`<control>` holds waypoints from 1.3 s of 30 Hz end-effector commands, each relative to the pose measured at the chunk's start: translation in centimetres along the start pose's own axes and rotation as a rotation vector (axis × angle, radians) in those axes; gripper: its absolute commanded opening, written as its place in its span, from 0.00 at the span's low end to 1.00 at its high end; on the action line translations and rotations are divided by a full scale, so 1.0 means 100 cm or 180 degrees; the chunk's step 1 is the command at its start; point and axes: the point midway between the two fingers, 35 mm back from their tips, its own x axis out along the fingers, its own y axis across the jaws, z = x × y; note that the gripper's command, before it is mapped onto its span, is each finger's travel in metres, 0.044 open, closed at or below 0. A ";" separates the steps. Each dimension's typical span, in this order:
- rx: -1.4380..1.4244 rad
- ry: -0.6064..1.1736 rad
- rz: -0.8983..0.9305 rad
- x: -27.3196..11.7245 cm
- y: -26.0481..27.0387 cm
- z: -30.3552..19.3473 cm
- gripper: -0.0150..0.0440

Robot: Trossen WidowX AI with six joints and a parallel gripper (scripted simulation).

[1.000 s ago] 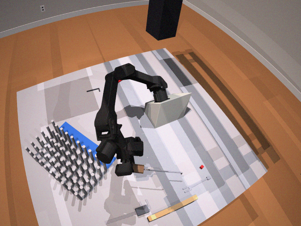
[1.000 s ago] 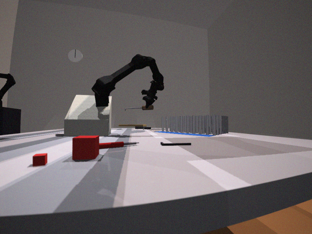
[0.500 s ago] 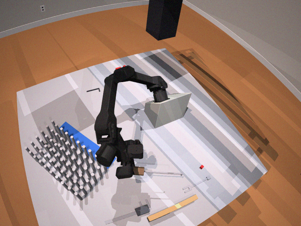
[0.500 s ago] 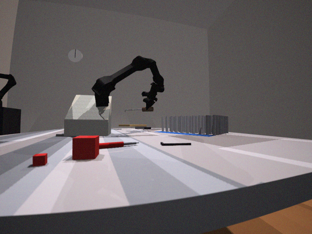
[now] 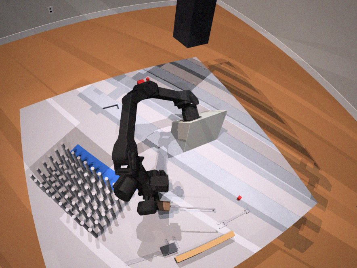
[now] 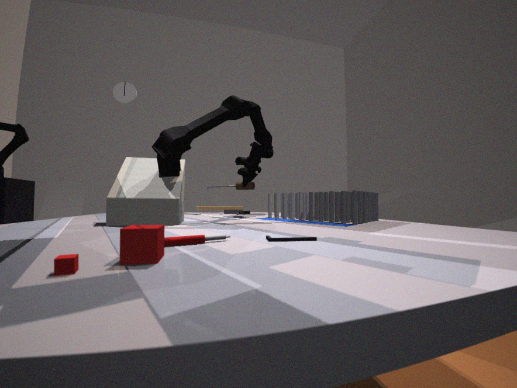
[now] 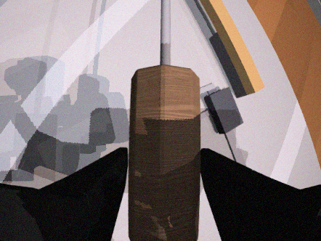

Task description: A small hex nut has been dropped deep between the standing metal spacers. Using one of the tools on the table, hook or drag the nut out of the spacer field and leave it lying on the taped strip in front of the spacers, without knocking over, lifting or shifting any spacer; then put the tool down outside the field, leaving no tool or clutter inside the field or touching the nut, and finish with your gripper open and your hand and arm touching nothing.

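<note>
My gripper (image 5: 158, 205) (image 6: 245, 184) (image 7: 163, 155) is shut on the wooden handle (image 5: 164, 206) (image 6: 251, 186) (image 7: 165, 94) of a tool. Its thin metal shaft (image 5: 192, 208) (image 6: 221, 186) (image 7: 165, 33) points away from the spacers, with a small bent tip in the top view. The tool is held level, above the table. The metal spacers (image 5: 99, 173) (image 6: 355, 206) stand upright in rows, left of the gripper in the top view. The blue taped strip (image 5: 102, 168) lies along their front, partly hidden by the arm. The nut cannot be made out.
A grey wedge-shaped block (image 5: 204, 132) (image 6: 144, 212) is at the arm's base. A yellow bar (image 5: 204, 246) and a dark block (image 5: 169, 249) (image 7: 226, 110) lie near the table edge. A clear forked piece (image 5: 235, 218), a red cube (image 6: 141, 245) and a black L-shaped key (image 5: 111, 106) (image 6: 292, 238) also lie around.
</note>
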 end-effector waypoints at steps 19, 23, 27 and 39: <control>-0.0010 0.0008 0.0007 0.033 0.009 -0.017 0.25; -0.0009 0.0009 0.0008 0.039 0.011 -0.019 0.25; -0.0009 0.0010 0.0009 0.045 0.013 -0.022 0.25; -0.0008 0.0011 0.0012 0.062 0.020 -0.030 0.25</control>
